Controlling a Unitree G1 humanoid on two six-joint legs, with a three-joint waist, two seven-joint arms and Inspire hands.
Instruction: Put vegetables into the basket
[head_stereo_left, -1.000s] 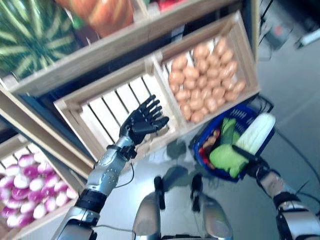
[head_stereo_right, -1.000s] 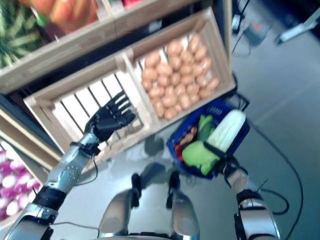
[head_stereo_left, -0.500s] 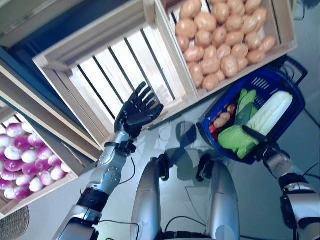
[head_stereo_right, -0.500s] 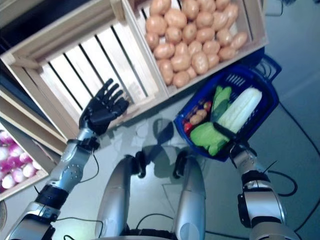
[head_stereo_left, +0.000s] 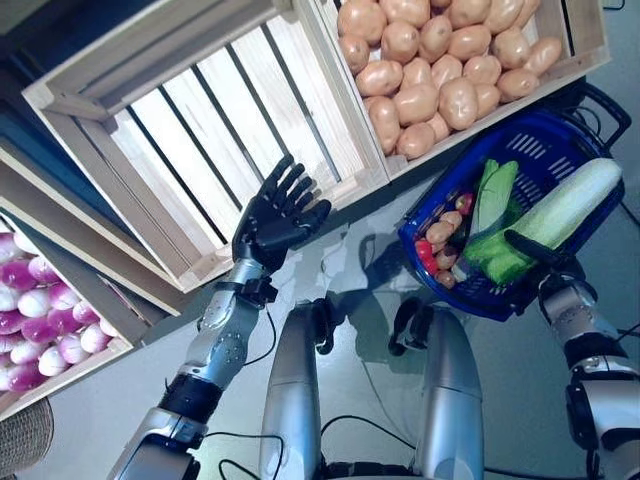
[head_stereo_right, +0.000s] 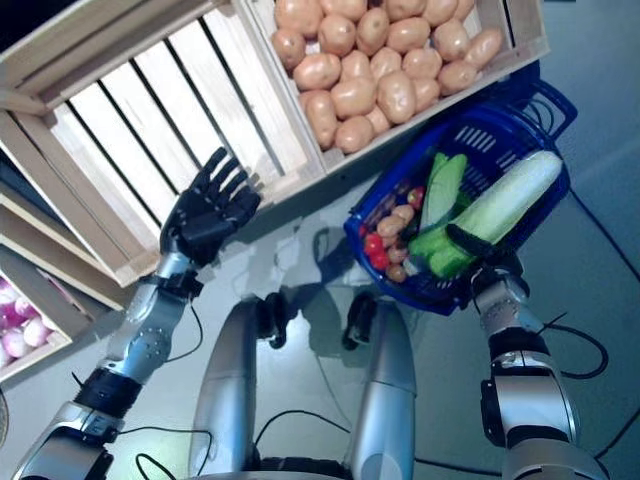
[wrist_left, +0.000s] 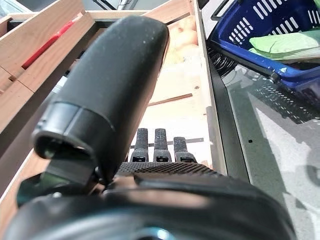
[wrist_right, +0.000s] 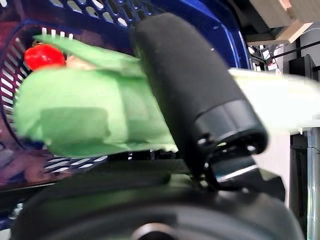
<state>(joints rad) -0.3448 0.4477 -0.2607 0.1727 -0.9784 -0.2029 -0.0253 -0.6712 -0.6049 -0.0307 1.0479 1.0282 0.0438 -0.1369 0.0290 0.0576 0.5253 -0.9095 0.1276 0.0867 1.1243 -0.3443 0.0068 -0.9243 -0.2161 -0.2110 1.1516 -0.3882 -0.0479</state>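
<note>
My right hand (head_stereo_left: 548, 262) holds a long pale cabbage in a blue plastic basket (head_stereo_left: 545, 150), the thumb (wrist_right: 195, 95) laid over the cabbage. In the basket also lie a green cucumber (head_stereo_left: 490, 195), leafy greens (wrist_right: 85, 115), small potatoes and red tomatoes (head_stereo_left: 424, 250). My left hand (head_stereo_left: 275, 215) is raised and open, fingers (wrist_left: 157, 145) straight, holding nothing. It hovers at the front edge of an empty slatted wooden crate (head_stereo_left: 200, 130).
A wooden crate full of potatoes (head_stereo_left: 440, 60) stands just behind the basket, beside the empty one. A lower crate at the left holds several purple-and-white turnips (head_stereo_left: 35, 325). Grey floor lies below the crates.
The camera has tilted down, so the upper shelf with the watermelon has left the picture. My left hand stays open by the empty crate and my right hand is opening to let go of the cabbage in the basket.
</note>
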